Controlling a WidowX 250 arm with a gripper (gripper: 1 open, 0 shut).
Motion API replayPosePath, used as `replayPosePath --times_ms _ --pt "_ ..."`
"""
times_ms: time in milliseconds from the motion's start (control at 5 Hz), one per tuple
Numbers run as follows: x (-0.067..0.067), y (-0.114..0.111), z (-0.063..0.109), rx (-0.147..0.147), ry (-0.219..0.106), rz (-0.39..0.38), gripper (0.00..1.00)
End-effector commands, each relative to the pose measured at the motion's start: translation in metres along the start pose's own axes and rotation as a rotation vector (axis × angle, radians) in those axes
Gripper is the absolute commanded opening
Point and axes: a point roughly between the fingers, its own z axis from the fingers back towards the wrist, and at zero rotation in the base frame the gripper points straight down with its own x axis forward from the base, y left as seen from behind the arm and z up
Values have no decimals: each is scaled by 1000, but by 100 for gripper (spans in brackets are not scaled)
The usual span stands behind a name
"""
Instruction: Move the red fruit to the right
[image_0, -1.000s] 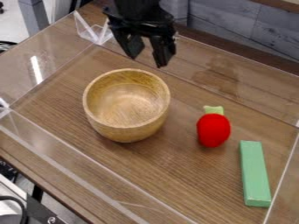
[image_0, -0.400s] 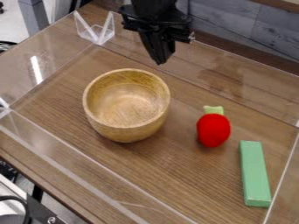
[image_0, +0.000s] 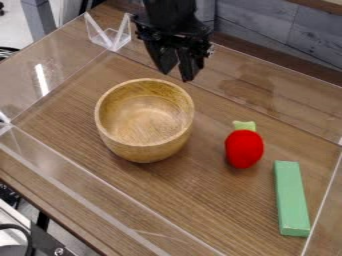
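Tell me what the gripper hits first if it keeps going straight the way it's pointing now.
Probably bare table just behind the wooden bowl, or the bowl's far rim; depth is hard to judge. The gripper points steeply down there, jaws apart, well away from the red fruit.

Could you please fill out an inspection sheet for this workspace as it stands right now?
Surface: wooden table ringed by a low clear plastic wall.
Job's things: red fruit resting on the table, right of the wooden bowl and apart from it, untouched.
Clutter: the bowl looks empty; green block lies flat, lower right of the fruit.
Grippers: end effector above the bowl's far rim, pointing down, fingers parted, holding nothing.
Cables: nothing seen.
Surroundings: grey wall behind.
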Motion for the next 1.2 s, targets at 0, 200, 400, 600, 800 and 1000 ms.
replayPosePath --times_ms 0,200,400,600,800,1000 --pt "16 9 14 27 -57 -7 100" --pt "15 10 18 37 -65 -10 100" --pt "18 15 21 66 -80 16 100" --pt "22 18 24 87 -93 44 100" --pt "22 16 26 89 -95 80 100" --pt "17 8 21 62 -80 30 100"
